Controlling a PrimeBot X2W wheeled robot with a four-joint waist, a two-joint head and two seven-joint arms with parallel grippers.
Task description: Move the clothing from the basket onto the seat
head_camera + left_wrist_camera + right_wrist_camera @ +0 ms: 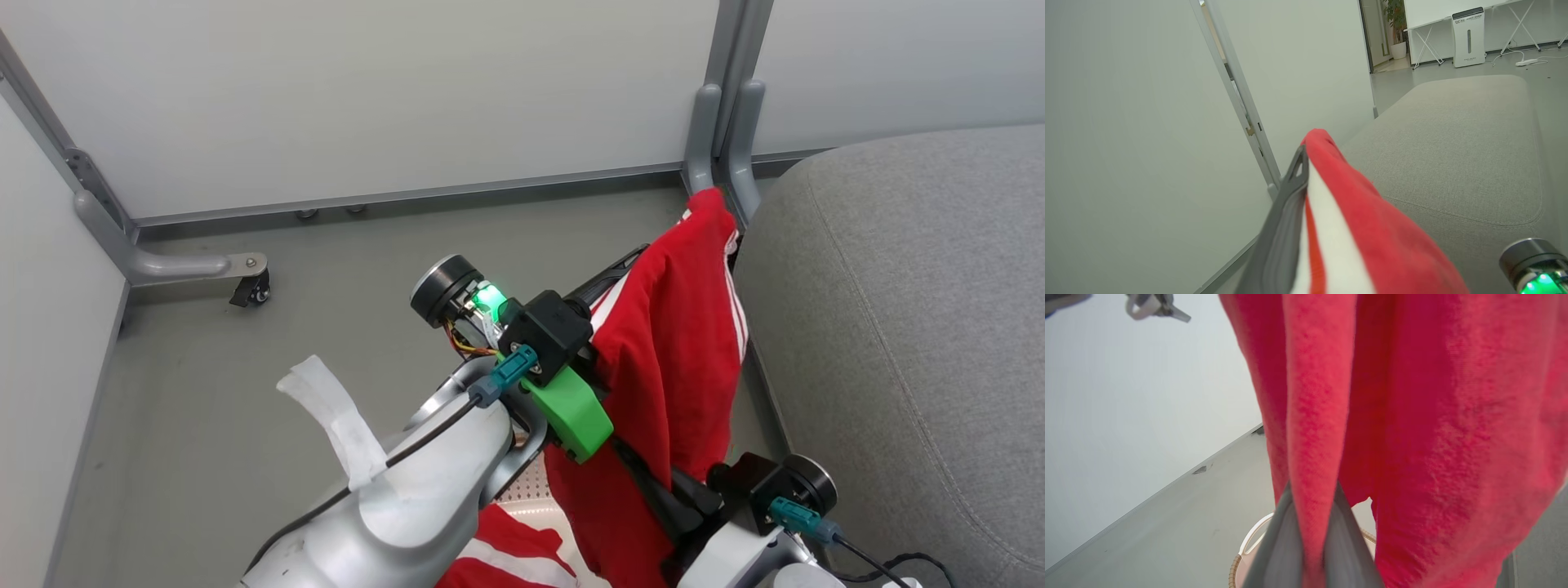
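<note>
Hanging vertically, clothing (669, 351) gripped by left hand (1305, 169) above, right hand (1312, 539) below.

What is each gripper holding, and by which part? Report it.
Both hold the same garment. The left gripper pinches its top, at a white stripe; the right gripper pinches a hanging fold lower down.

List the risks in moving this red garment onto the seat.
The right end effector pinches only a narrow fold of the red garment; it may slip.
The garment hangs beside the grey seat, not over it; released now, it could hit the floor.
Its hem hangs over the basket and may snag.
</note>
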